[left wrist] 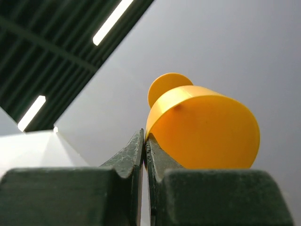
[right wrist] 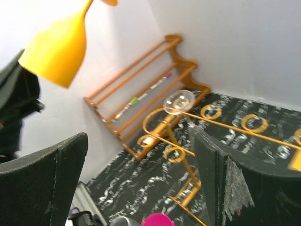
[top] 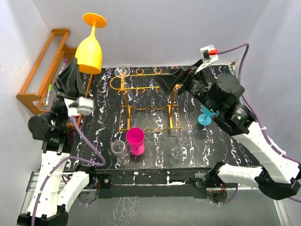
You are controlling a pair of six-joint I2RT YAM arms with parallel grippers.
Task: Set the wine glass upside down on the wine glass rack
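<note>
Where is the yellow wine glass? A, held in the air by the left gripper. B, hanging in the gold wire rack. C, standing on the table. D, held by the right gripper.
A: the left gripper pinches the yellow wine glass by its rim, base up.

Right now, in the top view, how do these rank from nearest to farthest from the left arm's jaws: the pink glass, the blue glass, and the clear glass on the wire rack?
1. Clear glass: at the back, on the left end of the wire rack.
2. Pink glass: front centre.
3. Blue glass: right side.
</note>
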